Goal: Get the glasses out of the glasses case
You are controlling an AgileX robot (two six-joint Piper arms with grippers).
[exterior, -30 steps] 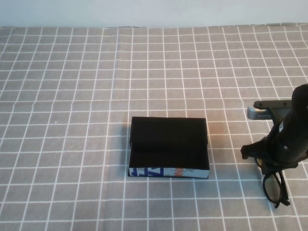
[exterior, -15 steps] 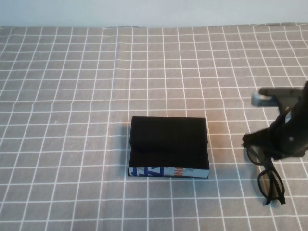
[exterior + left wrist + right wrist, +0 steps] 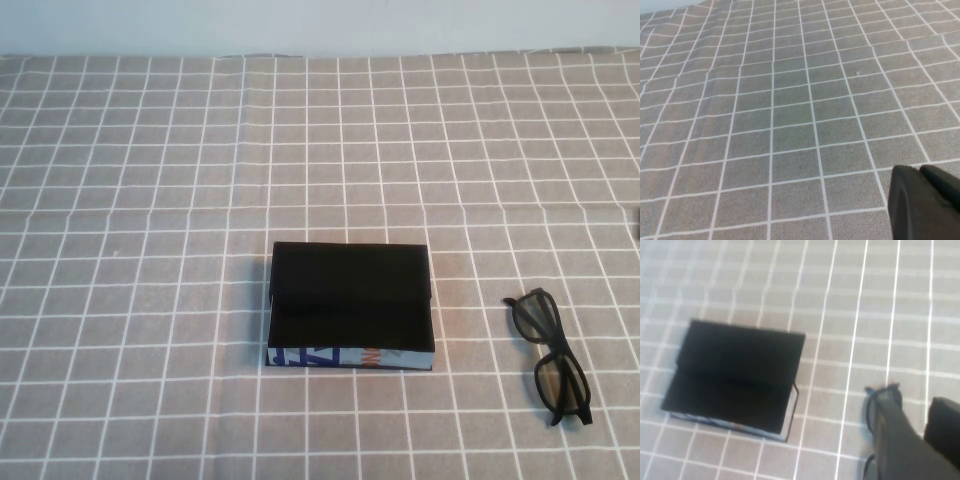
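Right gripper [image 3: 917,437] shows in its own wrist view, as two dark fingers with a clear gap between them, spread and holding nothing; it hangs above the cloth just beside the glasses [image 3: 552,355], whose frame peeks out next to one finger. In the high view that arm is almost gone, only a dark sliver at the right edge. Left gripper [image 3: 925,202] is parked over bare cloth, a dark corner of it in its wrist view, and I cannot tell how its fingers stand.

Judging by the layout, the glasses are already out and released, lying flat on the grid cloth [image 3: 150,250], arms folded, well apart from the glasses case [image 3: 350,305] and to its right, slightly nearer. The case sits at centre, black, with its printed panel facing near.

To finish well, the right arm, already lifted up and away, need only finish swinging back, keeping its fingers clear of the frame so nothing drags.

Count: one pair of glasses, one case, two grippers, one cloth.
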